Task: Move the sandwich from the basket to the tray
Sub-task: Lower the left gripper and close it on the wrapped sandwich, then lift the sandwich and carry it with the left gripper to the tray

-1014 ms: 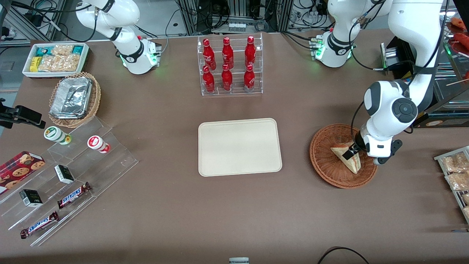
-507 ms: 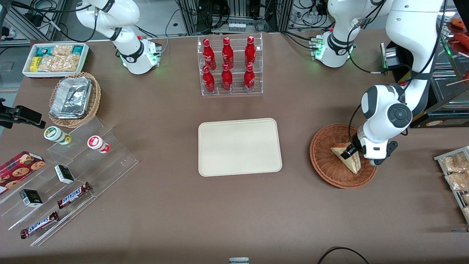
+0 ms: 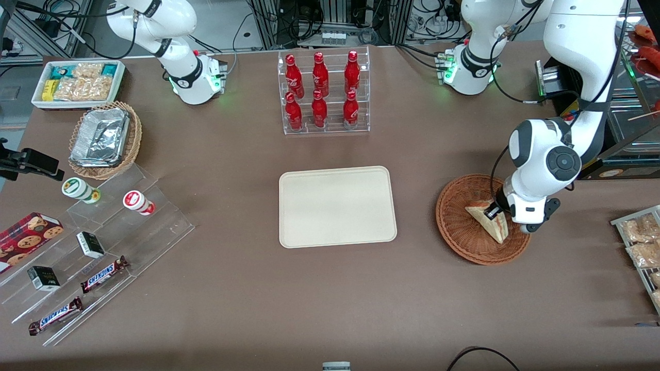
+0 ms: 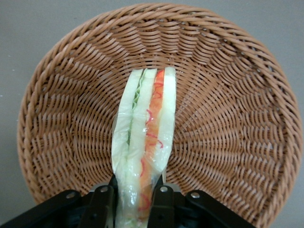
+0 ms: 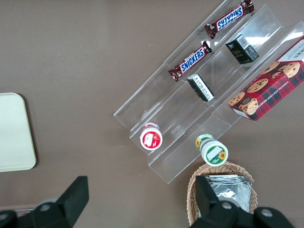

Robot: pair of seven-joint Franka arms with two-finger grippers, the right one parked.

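Reddish-brown round wicker basket (image 3: 466, 234) contains the wrapped triangular sandwich (image 4: 145, 147); the hand (image 4: 132, 202) grasps its end, fingers (image 4: 160, 206) clamped on both faces.

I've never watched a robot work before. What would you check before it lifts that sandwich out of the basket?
1. Gripper at the sandwich: ok, fingers flank its wrapped end.
2. Firm hold: cannot tell; fingers look pressed against the wrap, but nothing shows how tightly.
3. Sandwich in the basket: ok, standing on edge, filling stripes facing the wrist camera.
4. Tray ready to receive: ok, nothing on it.
5. Way toward the tray: ok, bare table between; the bottle rack stands farther from the front camera.
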